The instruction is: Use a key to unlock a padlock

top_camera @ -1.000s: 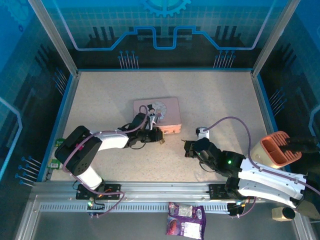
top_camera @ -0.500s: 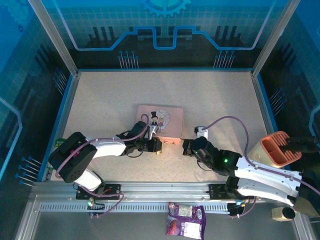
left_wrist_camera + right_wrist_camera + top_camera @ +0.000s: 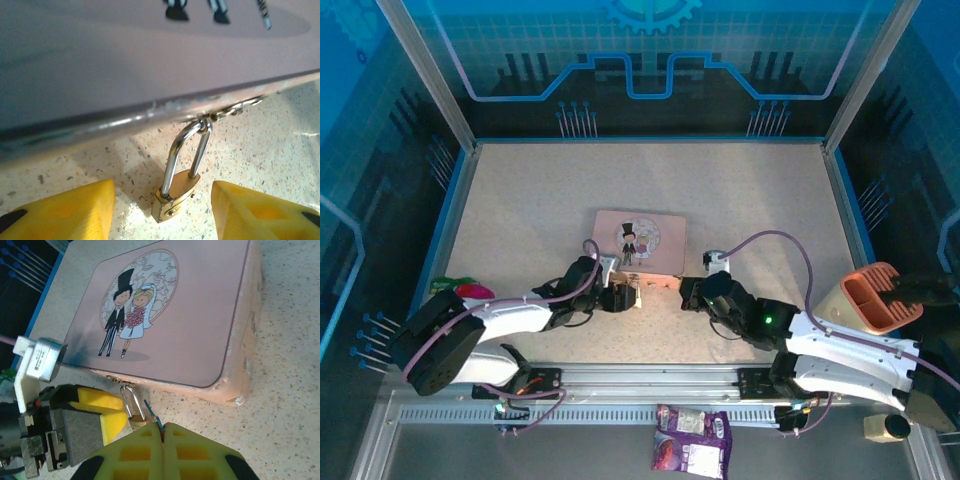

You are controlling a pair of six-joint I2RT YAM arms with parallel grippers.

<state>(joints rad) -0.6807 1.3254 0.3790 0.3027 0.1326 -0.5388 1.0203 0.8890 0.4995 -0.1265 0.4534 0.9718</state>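
Bench note: you had the pink box (image 3: pixel 190 310) lying flat on the speckled table (image 3: pixel 520 190), lid picture up, about mid-workspace. The padlock (image 3: pixel 175 196) hung from the small hasp (image 3: pixel 232 109) on the box's near edge. Its silver shackle (image 3: pixel 186 150) was threaded through the hasp ring, with both legs entering the brass body. The body leaned at a tilt and reached down toward the table; whether it rested there could not be told. Your left gripper (image 3: pixel 623 297) sat low at that edge, jaws spread wide. Its two yellow fingers (image 3: pixel 65 210) flanked the padlock with a clear gap on either side, and it had hold of nothing. Your right gripper (image 3: pixel 163 434) sat to the right of it, aimed at the padlock, with its yellow fingers pressed together. They pinched the key (image 3: pixel 151 412), whose thin blade stuck out past the fingertips. In the right wrist view the blade tip lay just beside the padlock body, on the side away from your left gripper's finger. Whether the tip touched the body or had entered the keyhole could not be told. From above, the two grippers faced each other along the box's near edge, close but apart, with the padlock between them.
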